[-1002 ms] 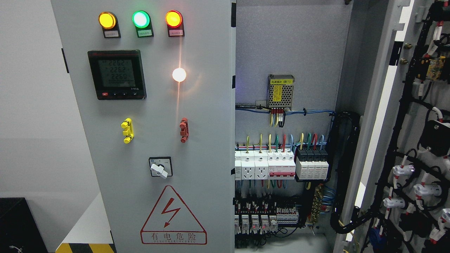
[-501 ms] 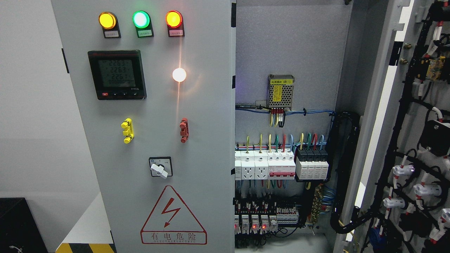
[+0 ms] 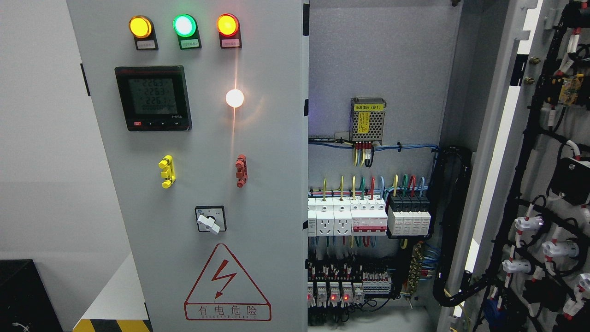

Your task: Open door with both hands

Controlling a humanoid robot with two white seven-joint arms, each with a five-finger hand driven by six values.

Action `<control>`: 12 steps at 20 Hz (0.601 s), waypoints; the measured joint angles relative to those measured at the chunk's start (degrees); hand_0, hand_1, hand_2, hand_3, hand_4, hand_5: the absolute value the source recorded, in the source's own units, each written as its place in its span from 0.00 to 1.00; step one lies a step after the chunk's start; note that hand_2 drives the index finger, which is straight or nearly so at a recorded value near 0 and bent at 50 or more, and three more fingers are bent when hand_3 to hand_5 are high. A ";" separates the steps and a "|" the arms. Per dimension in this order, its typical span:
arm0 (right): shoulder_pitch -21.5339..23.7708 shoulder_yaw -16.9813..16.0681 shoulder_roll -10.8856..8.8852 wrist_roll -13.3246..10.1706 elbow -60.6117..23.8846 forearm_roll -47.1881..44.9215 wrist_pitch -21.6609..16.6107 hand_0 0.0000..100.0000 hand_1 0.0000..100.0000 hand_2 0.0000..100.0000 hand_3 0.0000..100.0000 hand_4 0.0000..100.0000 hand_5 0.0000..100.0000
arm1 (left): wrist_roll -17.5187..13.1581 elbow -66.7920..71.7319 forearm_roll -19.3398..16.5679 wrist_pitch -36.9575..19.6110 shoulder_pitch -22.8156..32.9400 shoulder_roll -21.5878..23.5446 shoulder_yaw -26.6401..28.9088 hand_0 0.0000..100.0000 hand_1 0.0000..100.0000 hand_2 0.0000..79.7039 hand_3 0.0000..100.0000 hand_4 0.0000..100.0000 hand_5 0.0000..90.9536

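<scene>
Fingers, hands, arms: we see none in the head view, so we cannot tell their pose or whether the fingers are apart or together. Right door (image 3: pixel 548 152): swung wide open at the picture's right, its wired inner face toward us. Left door (image 3: pixel 193 184): shut, carrying three lit lamps (image 3: pixel 184 25), a meter (image 3: pixel 153 97) and a warning triangle (image 3: pixel 227 283). Cabinet interior (image 3: pixel 378 184): exposed between the two doors, with breakers (image 3: pixel 368 216).

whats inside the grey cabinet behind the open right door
In the grey metal cabinet: a perforated metal power supply box, white breakers and sockets, black modules, coloured wires. The closed left door hides whatever sits behind it.
</scene>
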 measured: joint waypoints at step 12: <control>2.05 0.31 -0.31 -0.05 -15.61 0.00 -2.98 0.19 0.00 0.00 0.00 0.00 0.00 | 5.17 0.98 -0.80 -0.39 0.00 -3.06 3.50 0.00 0.00 0.00 0.00 0.00 0.00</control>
